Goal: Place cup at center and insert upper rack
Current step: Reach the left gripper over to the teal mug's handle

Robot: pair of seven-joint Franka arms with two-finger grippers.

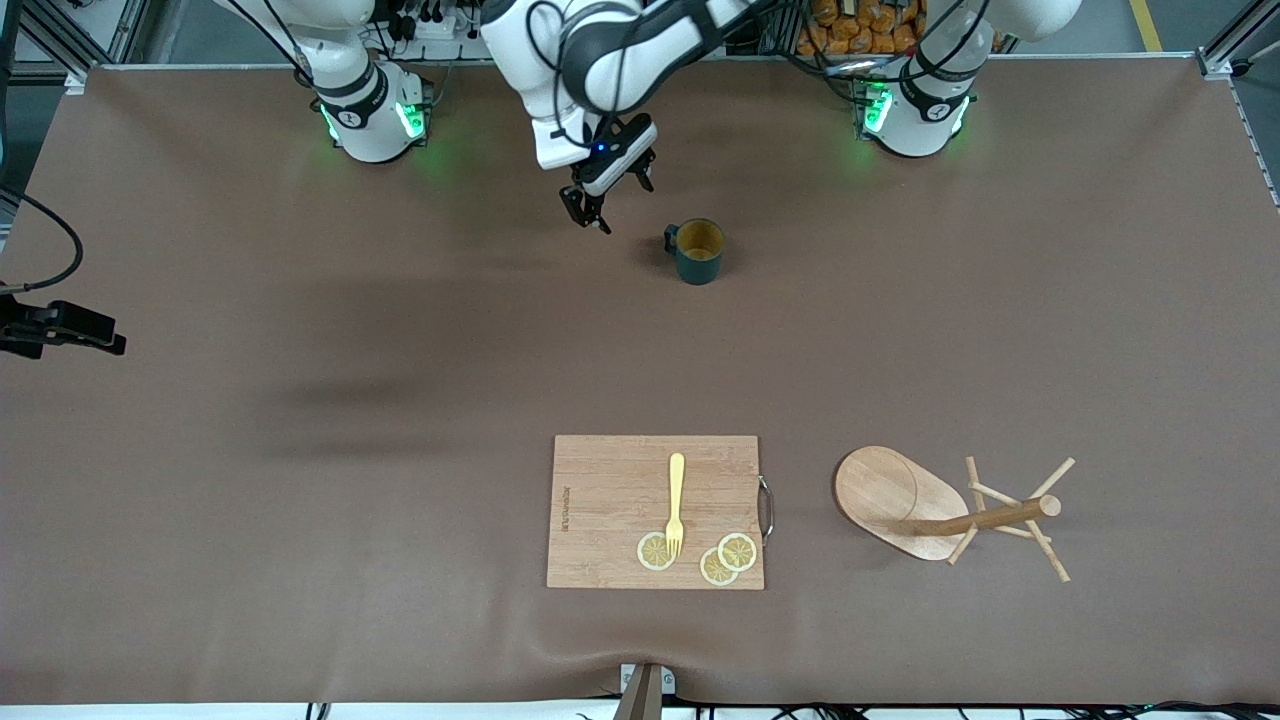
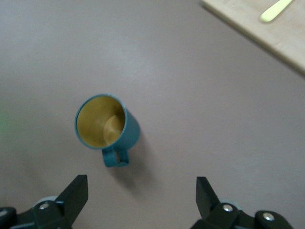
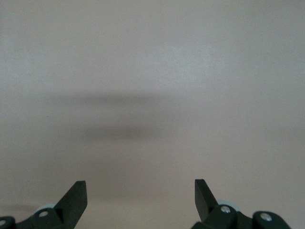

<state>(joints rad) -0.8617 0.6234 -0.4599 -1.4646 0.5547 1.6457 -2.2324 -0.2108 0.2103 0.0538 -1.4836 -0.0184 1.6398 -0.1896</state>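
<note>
In the upper middle of the front view, the left gripper (image 1: 620,205) hangs over the table just beside the cup (image 1: 698,252) (upright, handle toward it), jaws wide. The upper rack (image 1: 905,500) lies toppled low in frame, near the cutting board (image 1: 610,500). The right gripper (image 3: 140,195) waits, jaws wide.

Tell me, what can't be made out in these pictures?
- Right gripper, open over bare table: it shows in its own wrist view and the front view. The front view's left edge cuts part of that arm off.
- Cutting board and yellow fork: cropped by the left wrist view's edge. The open left gripper hangs beside the teal cup.
- Print on the board: too small in the front view.
</note>
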